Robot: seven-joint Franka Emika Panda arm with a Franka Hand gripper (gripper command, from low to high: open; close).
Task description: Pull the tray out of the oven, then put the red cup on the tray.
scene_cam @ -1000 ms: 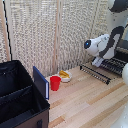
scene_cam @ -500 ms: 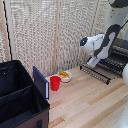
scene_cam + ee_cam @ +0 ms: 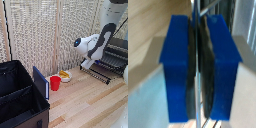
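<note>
Gripper (image 3: 197, 70) pads pinched on thin rod, probably tray (image 3: 102, 70) edge at oven (image 3: 117, 52); shallow grip may slip, tray could tip.

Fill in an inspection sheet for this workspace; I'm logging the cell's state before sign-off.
Surface: light wooden table, bare in front of the cup.
Job's things: red cup upright on the table, apart from the oven; tray sticks out of the oven front.
Clutter: white bowl with yellow contents behind the cup; big black bin at the exterior view's left; blue panel beside the bin.
Grippers: gripper at the tray's edge, blue jaws closed on a thin metal bar of the tray.
Cables: thin black one along the robot arm.
Surroundings: woven light screen behind the table.
</note>
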